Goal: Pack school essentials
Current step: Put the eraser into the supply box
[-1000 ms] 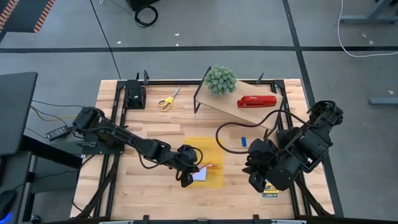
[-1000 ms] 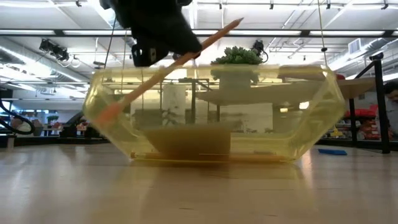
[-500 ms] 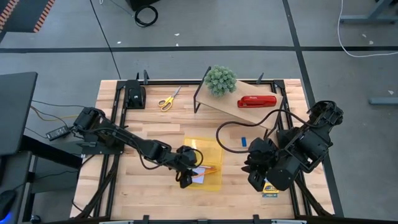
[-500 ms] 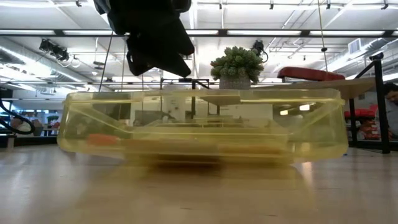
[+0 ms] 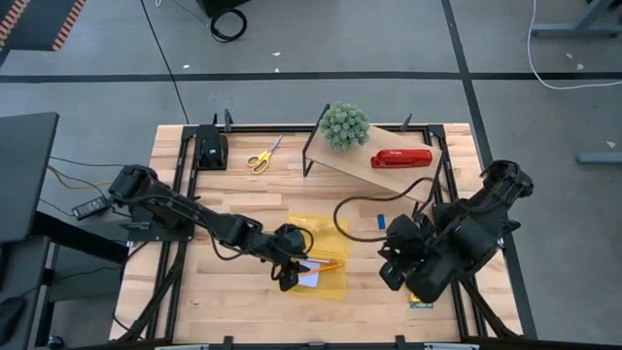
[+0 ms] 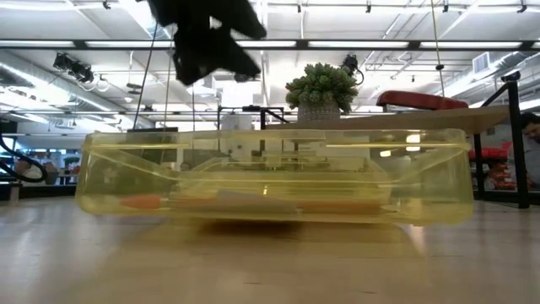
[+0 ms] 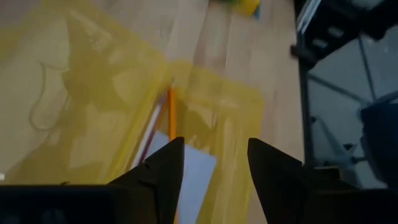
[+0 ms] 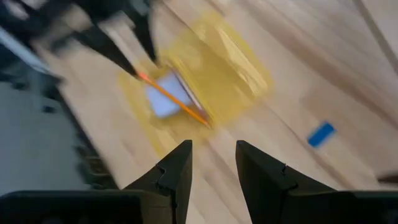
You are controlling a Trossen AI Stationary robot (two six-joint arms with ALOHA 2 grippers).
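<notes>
A translucent yellow case (image 5: 321, 255) lies flat on the table's middle. Inside it lie an orange pencil (image 7: 171, 118) and a pale blue notepad (image 7: 194, 173). My left gripper (image 7: 214, 168) hovers open just above the case's near left part, with nothing between its fingers. My right gripper (image 8: 212, 165) is open and empty too, held above the table to the right of the case (image 8: 217, 68). A small blue eraser (image 5: 381, 222) rests on the wood between the case and the right arm. Yellow-handled scissors (image 5: 260, 156) lie at the far left.
A wooden riser (image 5: 389, 173) at the far right carries a red stapler (image 5: 400, 158) and a round green plant (image 5: 345, 124). A yellow-and-blue box (image 5: 420, 302) shows under the right arm near the front edge. A black block (image 5: 209, 146) sits far left.
My left gripper has opened and let go of the orange pencil, then risen a little. The pencil, which stood slanting out over the case's rim, now lies flat inside. The case has dropped from tipped up to flat on the table. My right arm has shifted slightly leftward.
</notes>
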